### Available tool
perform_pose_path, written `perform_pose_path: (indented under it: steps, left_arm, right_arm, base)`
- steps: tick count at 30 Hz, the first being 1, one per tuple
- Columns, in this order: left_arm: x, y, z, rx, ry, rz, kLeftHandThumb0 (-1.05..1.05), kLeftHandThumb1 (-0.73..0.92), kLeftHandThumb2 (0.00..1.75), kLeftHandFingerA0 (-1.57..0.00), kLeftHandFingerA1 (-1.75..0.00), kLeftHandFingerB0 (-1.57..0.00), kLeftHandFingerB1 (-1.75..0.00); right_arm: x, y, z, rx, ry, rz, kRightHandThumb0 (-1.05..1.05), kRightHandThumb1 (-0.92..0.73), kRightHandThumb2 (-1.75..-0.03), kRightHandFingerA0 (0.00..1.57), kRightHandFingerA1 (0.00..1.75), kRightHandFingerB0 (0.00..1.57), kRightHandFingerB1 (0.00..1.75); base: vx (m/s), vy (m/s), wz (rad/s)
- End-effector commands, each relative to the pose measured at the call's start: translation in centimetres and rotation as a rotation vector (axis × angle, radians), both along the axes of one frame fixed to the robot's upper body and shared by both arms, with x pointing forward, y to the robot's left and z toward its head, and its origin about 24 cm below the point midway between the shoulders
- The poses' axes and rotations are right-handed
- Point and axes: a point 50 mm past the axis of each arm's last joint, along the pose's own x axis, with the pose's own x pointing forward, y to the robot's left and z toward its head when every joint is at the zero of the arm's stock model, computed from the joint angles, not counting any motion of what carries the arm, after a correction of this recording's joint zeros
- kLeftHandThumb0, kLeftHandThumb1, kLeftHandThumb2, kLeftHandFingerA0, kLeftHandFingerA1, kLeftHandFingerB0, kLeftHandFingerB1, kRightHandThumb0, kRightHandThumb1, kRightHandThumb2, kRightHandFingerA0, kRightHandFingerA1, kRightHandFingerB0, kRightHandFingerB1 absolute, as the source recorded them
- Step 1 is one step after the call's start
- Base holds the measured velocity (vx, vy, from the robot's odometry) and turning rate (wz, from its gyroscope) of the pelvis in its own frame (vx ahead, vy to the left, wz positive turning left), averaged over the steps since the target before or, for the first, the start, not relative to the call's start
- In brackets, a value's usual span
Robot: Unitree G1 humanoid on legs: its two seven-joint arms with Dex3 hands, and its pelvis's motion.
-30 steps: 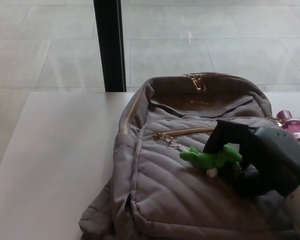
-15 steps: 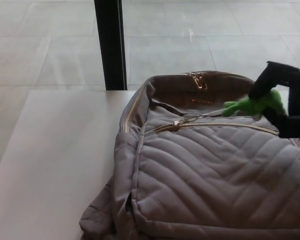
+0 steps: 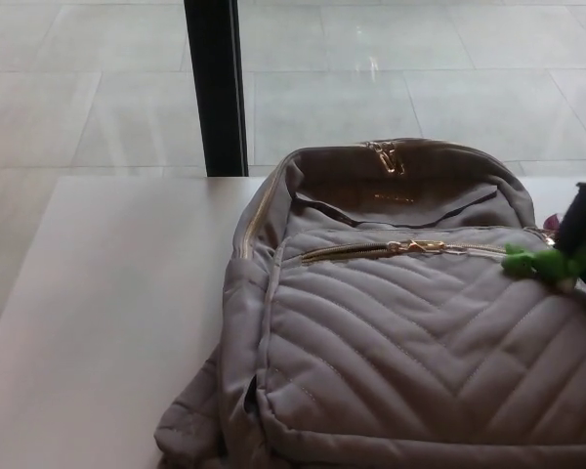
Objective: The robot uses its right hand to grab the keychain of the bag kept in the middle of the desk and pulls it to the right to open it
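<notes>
A grey quilted backpack (image 3: 400,332) lies on the white desk (image 3: 107,303), its front pocket facing up. A gold zipper (image 3: 371,251) runs across the top of that pocket, and its gold slider (image 3: 417,246) sits near the pocket's middle. The green toy keychain (image 3: 545,261) hangs at the bag's right edge. My right hand (image 3: 584,220) shows only as black fingers at the picture's right border, closed on the keychain from above. My left hand does not show.
A black pillar (image 3: 215,88) stands behind the desk's far edge, left of the bag, with pale floor tiles (image 3: 420,78) beyond it. The bag's main compartment zipper pulls (image 3: 383,156) lie at its top.
My right hand has carried the green keychain from the pocket's front up and then out to the right border. The gold slider has moved right along the pocket zipper.
</notes>
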Motion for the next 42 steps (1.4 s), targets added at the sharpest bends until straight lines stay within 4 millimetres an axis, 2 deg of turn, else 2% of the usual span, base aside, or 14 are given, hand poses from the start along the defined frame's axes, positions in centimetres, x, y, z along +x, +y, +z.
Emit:
perform_pose_path:
  steps: [1, 6, 11, 15, 16, 17, 22, 30, 31, 32, 34, 37, 40, 42]
  left_arm:
    - [-0.5, 0.2, 0.1, 0.004, 0.003, 0.025, -0.88, 0.92, 0.81, -0.62, -0.58, -0.48, -0.47]
    - [-0.9, 0.3, 0.0, 0.011, 0.007, 0.027, -0.92, 0.81, 0.93, -0.59, -0.61, -0.43, -0.51]
    - [-1.1, 0.2, -0.1, 0.01, 0.006, 0.049, -0.86, 0.92, 0.8, -0.6, -0.61, -0.48, -0.5]
    - [-1.3, 0.2, -0.2, 0.005, 0.011, 0.075, -0.86, 0.92, 0.78, -0.63, -0.6, -0.49, -0.47]
    - [-1.4, 0.1, -0.2, -0.012, 0.003, 0.087, -0.85, 0.92, 0.77, -0.6, -0.6, -0.48, -0.47]
    - [-1.4, 0.1, -0.2, -0.017, -0.002, 0.088, -0.85, 0.92, 0.77, -0.59, -0.62, -0.44, -0.48]
    - [-1.4, 0.2, -0.2, -0.018, 0.002, 0.089, -0.85, 0.92, 0.76, -0.61, -0.58, -0.49, -0.48]
    - [-1.3, 0.3, -0.1, -0.014, 0.001, 0.094, -0.92, 0.79, 0.92, -0.59, -0.63, -0.44, -0.52]
    - [-1.3, 0.3, -0.1, -0.014, 0.005, 0.094, -0.85, 0.92, 0.77, -0.6, -0.56, -0.47, -0.46]
    - [-1.4, 0.3, -0.1, -0.014, 0.005, 0.095, -0.86, 0.92, 0.78, -0.61, -0.59, -0.44, -0.47]
    - [-1.4, 0.2, -0.1, -0.021, 0.001, 0.092, -0.86, 0.92, 0.77, -0.58, -0.58, -0.48, -0.48]
    - [-1.4, 0.1, -0.2, -0.024, -0.003, 0.088, -0.83, 0.92, 0.78, -0.56, -0.6, -0.43, -0.49]
    - [-1.6, 0.1, -0.2, -0.02, 0.005, 0.094, -0.85, 0.92, 0.78, -0.59, -0.6, -0.44, -0.48]
    - [-1.6, 0.1, -0.2, -0.029, -0.004, 0.106, -0.84, 0.92, 0.77, -0.58, -0.61, -0.43, -0.49]
  right_arm:
    - [-1.5, -4.5, -0.4, -0.084, 0.009, -0.124, -0.27, -0.67, -0.78, 0.91, 1.73, 0.78, 1.24]
    - [-2.5, -8.5, 0.1, -0.079, -0.015, -0.23, -0.25, -0.68, -0.79, 0.89, 1.75, 0.63, 1.57]
    - [-3.2, -11.2, 1.2, -0.087, -0.04, -0.322, -0.3, -0.63, -0.93, 0.99, 1.7, 0.88, 0.96]
    - [-3.5, -11.9, 1.8, -0.09, -0.043, -0.35, -0.3, -0.62, -0.93, 0.99, 1.69, 0.84, 1.19]
    - [-3.6, -12.0, 1.9, -0.088, -0.055, -0.353, -0.35, -0.55, -1.1, 1.2, 1.31, 0.91, 1.05]
    - [-3.7, -12.1, 2.0, -0.08, -0.054, -0.367, -0.29, -0.6, -0.88, 1.13, 1.68, 0.81, 1.29]
    - [-3.9, -12.4, 1.6, -0.048, -0.068, -0.375, -0.31, -0.66, -0.85, 0.93, 1.75, 0.75, 1.49]
    - [-4.2, -11.9, 0.1, 0.024, -0.025, -0.347, -0.27, -0.7, -0.8, 0.87, 1.7, 0.7, 1.18]
    - [-4.3, -11.7, 0.0, 0.009, 0.049, -0.314, -0.29, -0.7, -0.61, 0.82, 0.8, 0.5, 0.45]
    - [-4.4, -11.6, -0.1, -0.012, 0.139, -0.279, -0.5, -0.6, -0.61, 0.18, 0.4, 0.06, 0.21]
    - [-4.7, -11.4, -0.4, -0.002, 0.282, -0.245, -0.94, -0.54, -0.87, 0.0, 0.08, 0.0, 0.0]
    - [-5.1, -11.5, -0.6, 0.073, 0.343, -0.252, -1.0, -0.58, -0.92, 0.0, 0.08, 0.0, 0.0]
    - [-5.7, -11.8, -0.9, 0.167, 0.388, -0.224, -0.96, -0.58, -0.59, 0.0, 0.0, 0.0, 0.0]
    - [-6.5, -12.4, -1.2, 0.283, 0.428, -0.215, -1.05, -0.62, -0.97, 0.0, 0.17, 0.0, 0.02]
  base:
    - [0.0, 0.0, 0.0]
    - [0.0, 0.0, 0.0]
    - [0.0, 0.0, 0.0]
    - [0.0, 0.0, 0.0]
    - [0.0, 0.0, 0.0]
    - [0.0, 0.0, 0.0]
    - [0.0, 0.0, 0.0]
    - [0.0, 0.0, 0.0]
    - [0.0, 0.0, 0.0]
    - [0.0, 0.0, 0.0]
    - [0.0, 0.0, 0.0]
    - [0.0, 0.0, 0.0]
    - [0.0, 0.0, 0.0]
    - [0.0, 0.0, 0.0]
